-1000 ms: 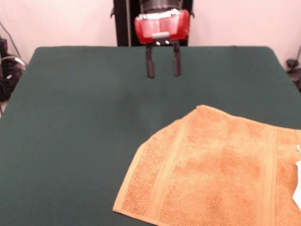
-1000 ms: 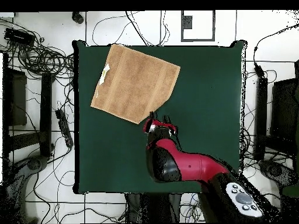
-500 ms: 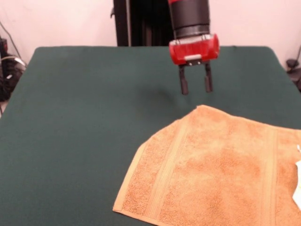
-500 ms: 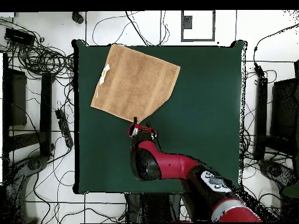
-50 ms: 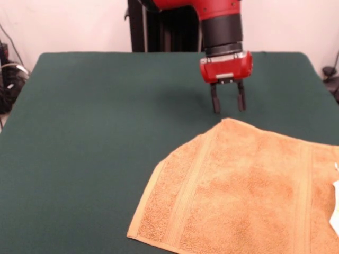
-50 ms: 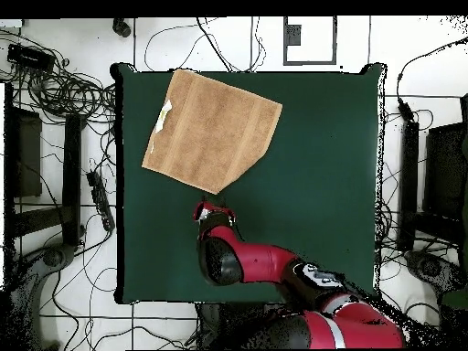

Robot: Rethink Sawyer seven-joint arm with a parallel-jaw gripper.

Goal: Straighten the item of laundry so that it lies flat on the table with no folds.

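We hover our gripper (image 5: 228,103), jaws parted and empty, just on our side of the towel (image 5: 249,190) corner. We judge the next move is lowering onto that corner on the tabletop (image 5: 95,132) to grasp it.

a pale wall (image 5: 63,24) backs the scene in the front view, with a dark upright post (image 5: 136,26) standing against it. at that view's left edge a bundle of cables (image 5: 7,79) hangs beside a black object. from overhead, the floor (image 6: 420,37) is pale with dark seam lines, and loose black cables (image 6: 55,87) coil thickly over it on one side. a power strip (image 6: 98,196) lies just beside that tangle. dark equipment cases (image 6: 448,178) sit along the opposite side, and a dark-framed square panel (image 6: 309,40) lies on the floor.
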